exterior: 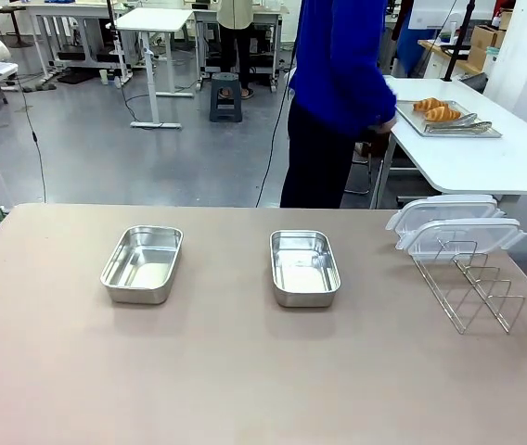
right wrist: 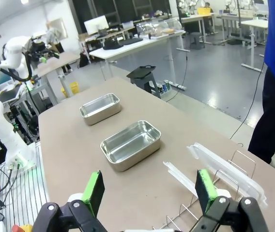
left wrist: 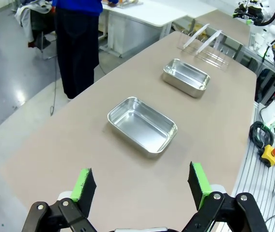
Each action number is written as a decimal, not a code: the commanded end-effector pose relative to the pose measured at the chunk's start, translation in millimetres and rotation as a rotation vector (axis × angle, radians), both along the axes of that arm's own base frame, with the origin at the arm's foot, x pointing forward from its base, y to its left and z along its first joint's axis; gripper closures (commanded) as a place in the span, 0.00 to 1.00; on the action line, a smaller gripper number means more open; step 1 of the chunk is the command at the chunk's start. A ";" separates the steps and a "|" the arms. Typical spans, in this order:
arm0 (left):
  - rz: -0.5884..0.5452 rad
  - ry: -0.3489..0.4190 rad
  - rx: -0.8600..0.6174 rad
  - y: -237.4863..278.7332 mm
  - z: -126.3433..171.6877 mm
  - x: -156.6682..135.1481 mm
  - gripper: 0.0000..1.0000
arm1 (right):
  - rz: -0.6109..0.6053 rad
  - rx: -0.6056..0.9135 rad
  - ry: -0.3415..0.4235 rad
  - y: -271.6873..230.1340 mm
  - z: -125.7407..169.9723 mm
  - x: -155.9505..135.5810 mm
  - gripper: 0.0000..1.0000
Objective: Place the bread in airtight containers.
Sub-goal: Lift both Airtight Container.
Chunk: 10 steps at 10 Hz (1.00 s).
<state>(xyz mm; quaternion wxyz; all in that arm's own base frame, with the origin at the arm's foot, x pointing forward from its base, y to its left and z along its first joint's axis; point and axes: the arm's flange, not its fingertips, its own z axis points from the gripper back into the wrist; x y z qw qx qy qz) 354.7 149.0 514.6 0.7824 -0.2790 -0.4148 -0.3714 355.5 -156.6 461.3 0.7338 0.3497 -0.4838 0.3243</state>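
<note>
Two airtight containers stand open and empty on the brown table: one at the left (exterior: 142, 263) (left wrist: 142, 125) (right wrist: 100, 108), the other near the middle (exterior: 304, 267) (left wrist: 186, 77) (right wrist: 130, 144). Their clear lids (exterior: 454, 226) (right wrist: 224, 164) (left wrist: 206, 39) lean in a wire rack (exterior: 468, 289) at the right. The bread (exterior: 437, 110), two golden croissants, lies on a steel tray (exterior: 482, 133) on the white table beyond. My left gripper (left wrist: 141, 186) hangs open above the table's left end. My right gripper (right wrist: 148, 191) is open near the rack.
A person in a blue top (exterior: 338, 65) stands between the two tables, one hand by the white table's edge. Metal tongs (exterior: 458, 123) lie on that tray. Desks and a stool stand farther back on the grey floor.
</note>
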 end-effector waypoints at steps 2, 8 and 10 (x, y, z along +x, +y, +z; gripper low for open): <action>-0.015 -0.030 -0.016 1.3 1.1 1.5 0.00 | 0.001 0.012 -0.040 -1.2 0.8 4.4 0.00; -0.015 -0.030 -0.016 1.3 1.1 1.5 0.00 | 0.001 0.012 -0.040 -1.2 0.8 4.4 0.00; -0.015 -0.030 -0.016 1.3 1.1 1.5 0.00 | 0.001 0.012 -0.040 -1.2 0.8 4.4 0.00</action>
